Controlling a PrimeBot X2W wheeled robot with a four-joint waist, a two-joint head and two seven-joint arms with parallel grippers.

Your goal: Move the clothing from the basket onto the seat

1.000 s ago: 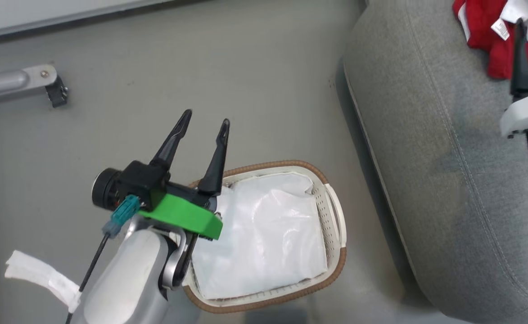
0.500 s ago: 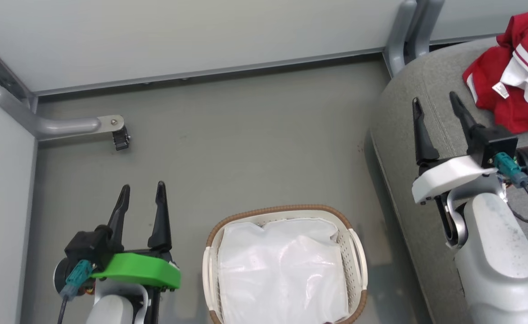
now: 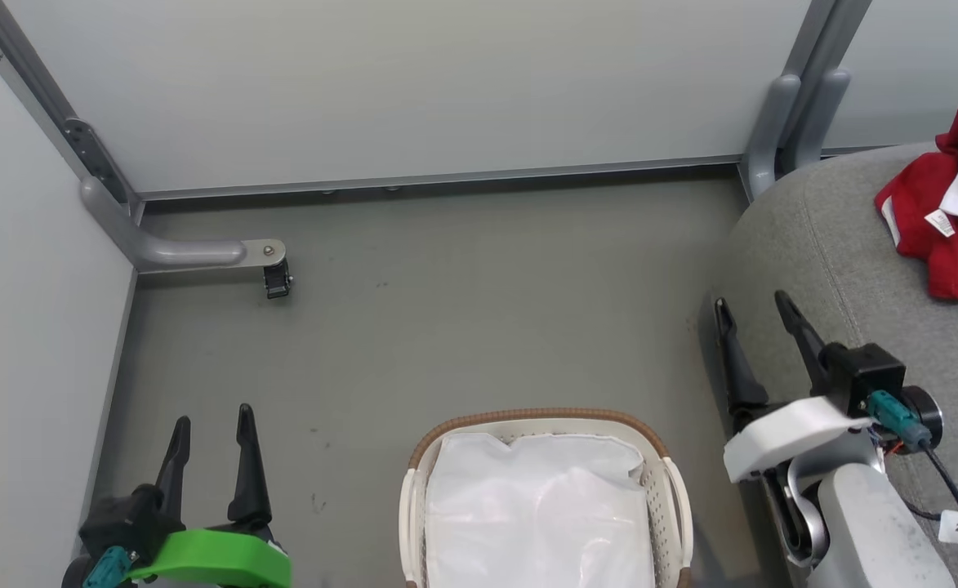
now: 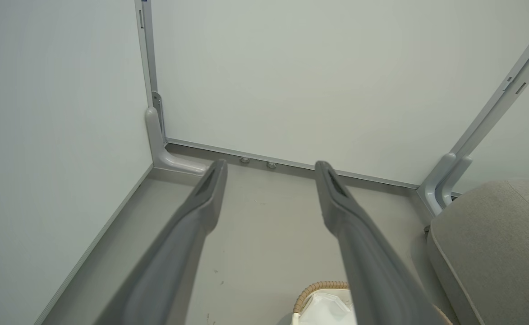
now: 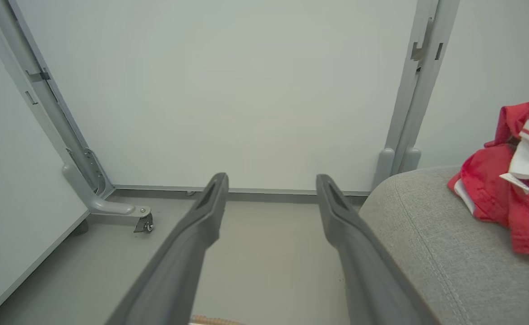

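The red, white-striped fabric garment (image 3: 948,237) lay on the grey woven seat cushion (image 3: 846,269); left gripper (image 3: 212,414) and right gripper (image 3: 751,299) stood spread, empty.

Bare floor (image 3: 462,327) between basket (image 3: 544,420) and wall (image 3: 413,90).

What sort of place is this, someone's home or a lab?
Probably a partitioned test booth dressed as a home corner, not a real home: plain pale wall panels stand on grey metal feet with a caster, beside a laundry basket and a grey seat holding red clothing.
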